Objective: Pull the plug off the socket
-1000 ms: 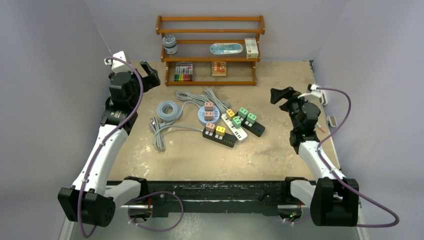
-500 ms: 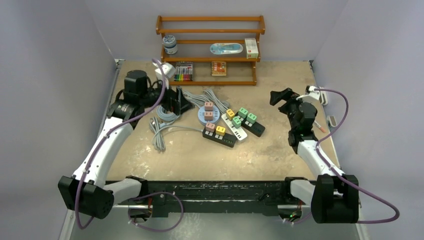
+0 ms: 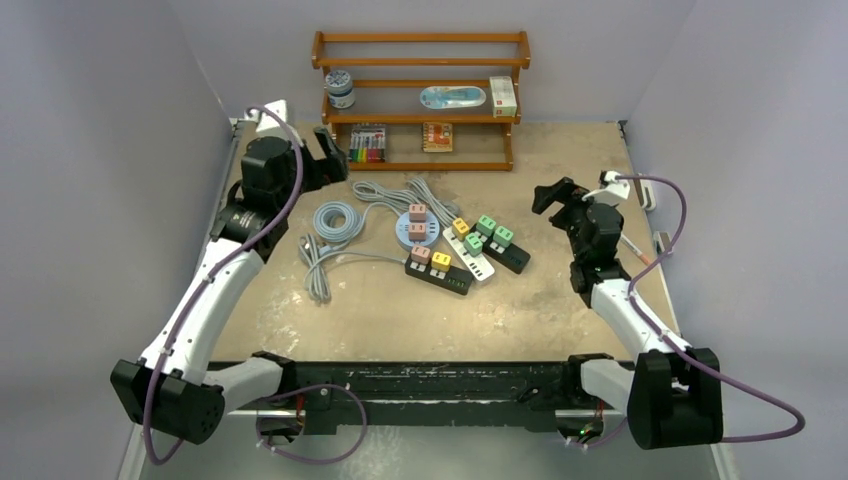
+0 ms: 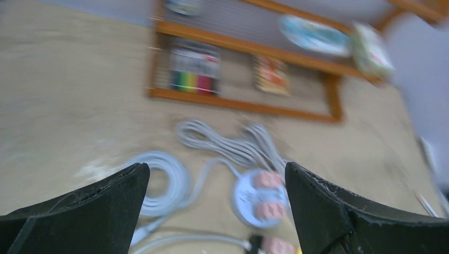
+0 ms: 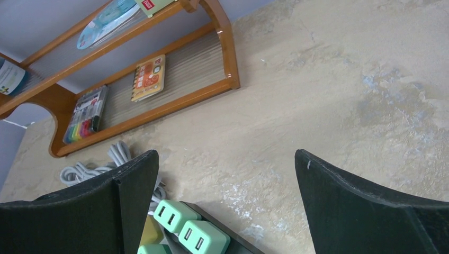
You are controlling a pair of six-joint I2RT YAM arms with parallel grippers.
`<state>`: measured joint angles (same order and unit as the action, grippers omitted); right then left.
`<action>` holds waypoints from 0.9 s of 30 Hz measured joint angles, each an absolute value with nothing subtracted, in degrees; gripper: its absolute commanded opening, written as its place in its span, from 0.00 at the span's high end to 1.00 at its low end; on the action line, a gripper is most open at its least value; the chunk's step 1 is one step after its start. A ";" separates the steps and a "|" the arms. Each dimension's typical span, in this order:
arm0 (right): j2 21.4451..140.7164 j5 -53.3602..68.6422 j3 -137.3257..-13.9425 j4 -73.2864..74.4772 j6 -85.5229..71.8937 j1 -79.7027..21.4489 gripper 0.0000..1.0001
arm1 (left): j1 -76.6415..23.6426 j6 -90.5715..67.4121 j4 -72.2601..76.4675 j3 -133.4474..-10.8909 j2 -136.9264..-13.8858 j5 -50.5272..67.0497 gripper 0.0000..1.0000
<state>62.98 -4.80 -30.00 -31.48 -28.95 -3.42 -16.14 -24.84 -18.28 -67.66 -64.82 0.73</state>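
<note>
Left gripper (image 3: 330, 160) is up over the far-left part of the tan table top (image 3: 560, 310), just in front of the wooden shelf rack (image 3: 420, 118). Its wrist view is motion-blurred, but the left fingers (image 4: 79, 211) are clearly spread wide with nothing between them.

Right gripper (image 3: 550, 195) hangs over the right side of the table, well apart from the power strips. Jaws are wide apart and empty. The right fingers (image 5: 381, 211) frame bare table and the lower right end of the shelf rack.

Task items are bunched mid-table, and neither arm touches any of them:
- **Hub:** the round white-and-blue socket hub (image 3: 417, 232) carries two pink plug cubes (image 3: 418, 212), both seated.
- **First strip:** just in front of the hub is the black power strip (image 3: 452, 280), with one more pink cube and a yellow plug cube (image 3: 441, 260) side by side.
- **Middle strip:** to its right is the white power strip (image 3: 480, 268), lying at an angle, with a yellow cube at its far end and a green one next to it.
- **Rightmost strip:** the second black power strip (image 3: 515, 260) holds two green plug cubes (image 3: 495, 230). They also show at the bottom of the right wrist view, seated next to each other.

Every plug in view looks pushed home.

The grey coiled cable (image 3: 337, 220) lies left of the hub, near the left gripper but apart from it. More grey cord trails behind the hub and toward the near left. The coloured marker set (image 3: 367, 145) and a small booklet sit on the bottom level of the rack.
</note>
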 measured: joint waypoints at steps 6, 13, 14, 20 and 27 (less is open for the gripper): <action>62.98 -5.61 -30.00 -30.39 -28.67 -4.16 0.01 | -16.05 -23.49 -23.66 -72.47 -71.44 -35.38 0.00; 64.99 -8.14 -31.97 -28.75 -27.27 -7.40 0.01 | -17.96 -10.61 -37.60 -85.78 -86.72 -29.58 0.00; 65.93 -8.36 -32.91 -28.45 -26.83 -8.12 0.01 | -19.00 -9.13 -39.75 -85.84 -87.50 -25.36 0.00; 69.47 -9.47 -37.63 -26.44 -23.29 -12.47 0.02 | -26.35 -2.00 -43.35 -82.87 -84.79 4.45 0.00; 79.24 -8.78 -47.44 -21.37 -15.44 -21.76 0.10 | -26.24 -5.04 -28.56 -75.18 -67.00 7.75 0.02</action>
<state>79.24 -8.78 -47.44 -21.37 -15.44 -21.76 -26.24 -5.04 -28.56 -75.18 -67.00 7.75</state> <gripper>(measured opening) 0.932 0.998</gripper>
